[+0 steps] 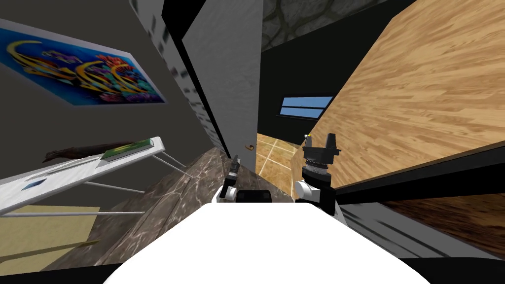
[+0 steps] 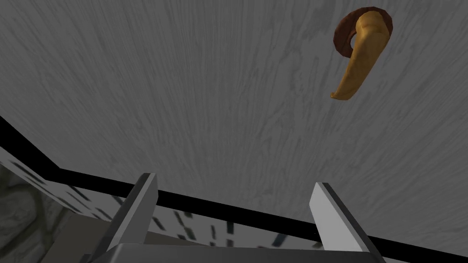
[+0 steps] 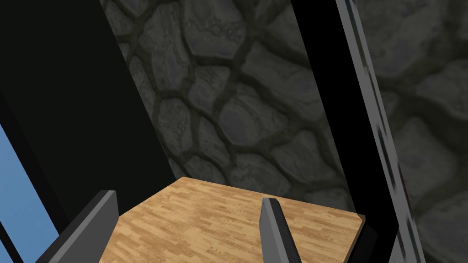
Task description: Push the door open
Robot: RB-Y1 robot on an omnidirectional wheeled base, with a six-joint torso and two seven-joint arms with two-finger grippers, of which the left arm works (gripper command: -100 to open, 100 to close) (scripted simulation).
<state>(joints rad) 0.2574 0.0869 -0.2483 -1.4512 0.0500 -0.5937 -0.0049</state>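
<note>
The grey door point(image 1: 232, 74) stands ajar straight ahead, its free edge toward the middle and a gap to the right of it. A small brown-gold lever handle point(image 1: 250, 147) sits near that edge. My left gripper point(image 1: 234, 162) is just below and left of the handle, close to the door face. In the left wrist view its fingers point(image 2: 145, 191) stand open in front of the grey door point(image 2: 205, 105), with the lever handle point(image 2: 361, 50) ahead and off to one side; I cannot tell whether they touch. My right gripper point(image 1: 320, 140) is raised and open beside a wood panel point(image 1: 419, 98).
The large wood panel slants along my right. On the left a white table point(image 1: 74, 172) carries a green book point(image 1: 126, 149), under a colourful painting point(image 1: 84, 69). Tan tiled floor point(image 1: 273, 158) and a blue window point(image 1: 306, 106) show through the gap. Dark marbled floor point(image 1: 162, 207) lies below.
</note>
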